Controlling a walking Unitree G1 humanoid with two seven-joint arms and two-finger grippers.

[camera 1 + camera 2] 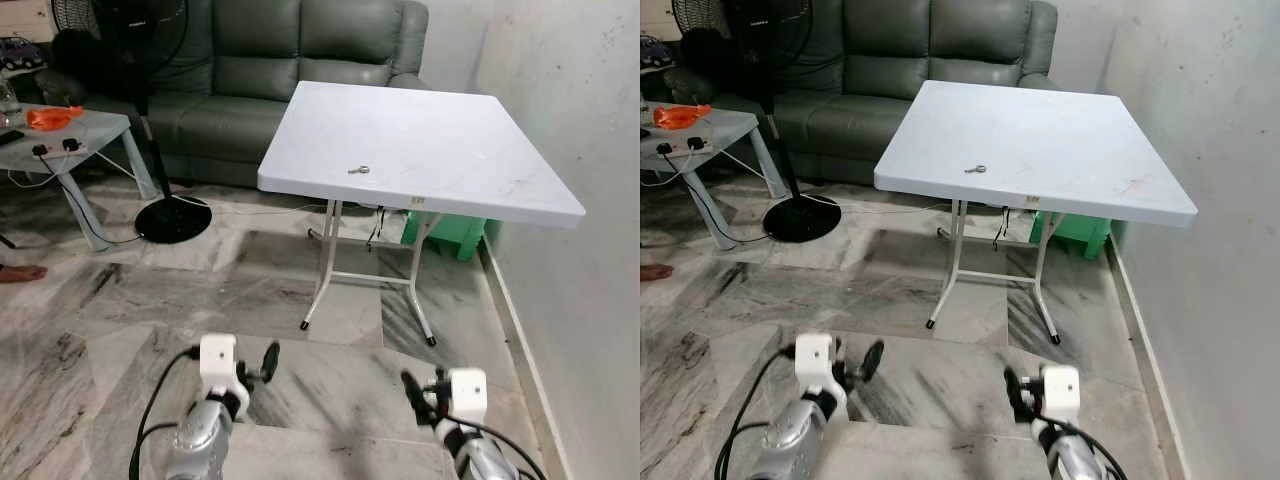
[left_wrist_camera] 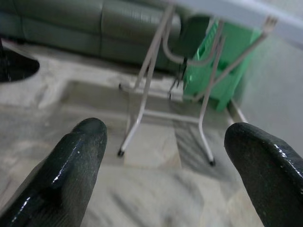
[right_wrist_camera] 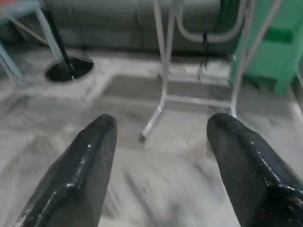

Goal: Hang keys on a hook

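The square white plastic folding table (image 1: pixel 470 150) was seen ahead with its top bare around the small silver keys (image 1: pixel 359 170), which lay near the front edge. Its right side was set close against the pale plastered wall (image 1: pixel 590 120). A stretch of grey marble floor (image 1: pixel 200 300) lay open before the table. Beneath it, thin white metal legs (image 1: pixel 322 270) and a green plastic stool (image 1: pixel 450 232) were found
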